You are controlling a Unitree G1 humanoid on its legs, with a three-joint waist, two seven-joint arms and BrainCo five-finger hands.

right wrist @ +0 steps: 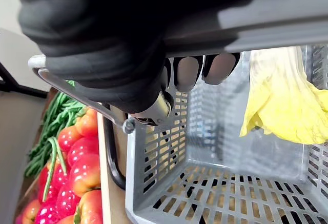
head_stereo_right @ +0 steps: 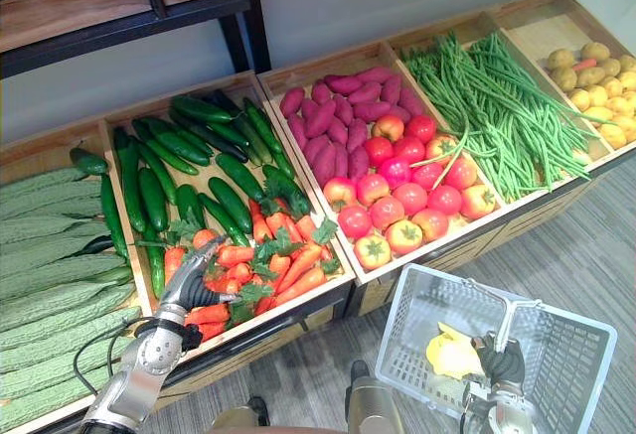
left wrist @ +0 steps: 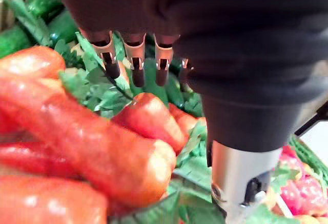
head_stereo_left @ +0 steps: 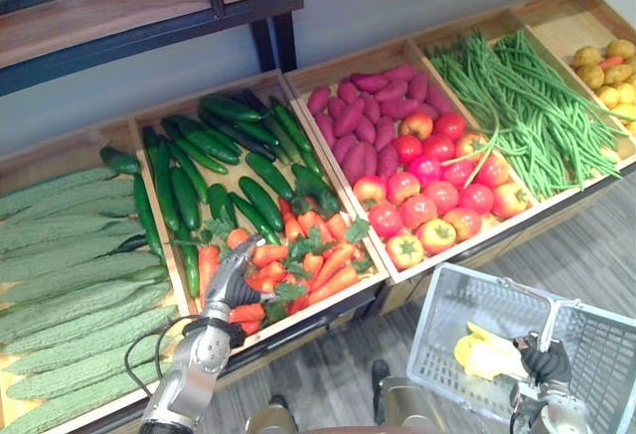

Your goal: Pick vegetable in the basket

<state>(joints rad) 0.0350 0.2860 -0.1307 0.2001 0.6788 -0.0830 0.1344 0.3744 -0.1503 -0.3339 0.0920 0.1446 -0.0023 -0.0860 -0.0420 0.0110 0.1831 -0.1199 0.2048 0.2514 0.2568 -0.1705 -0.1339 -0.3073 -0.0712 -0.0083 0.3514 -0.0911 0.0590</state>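
Left hand [head_stereo_left: 231,280], lower left of frame, over the carrots [head_stereo_left: 308,255]. Its fingers [left wrist: 137,65] are straight, slightly apart, pinching nothing. Nearest carrot [left wrist: 148,119] lies just under the fingertips, long axis roughly crosswise. Right hand [head_stereo_left: 545,362] is curled round the basket [head_stereo_left: 467,300] handle, lower right.

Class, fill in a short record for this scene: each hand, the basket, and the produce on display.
Left hand: open, fingers over the carrots, holding nothing
Right hand: shut on the basket handle
Basket: grey, holds one yellow vegetable
Display, left to right: bumpy gourds, cucumbers, carrots, purple roots, tomatoes, green beans, potatoes
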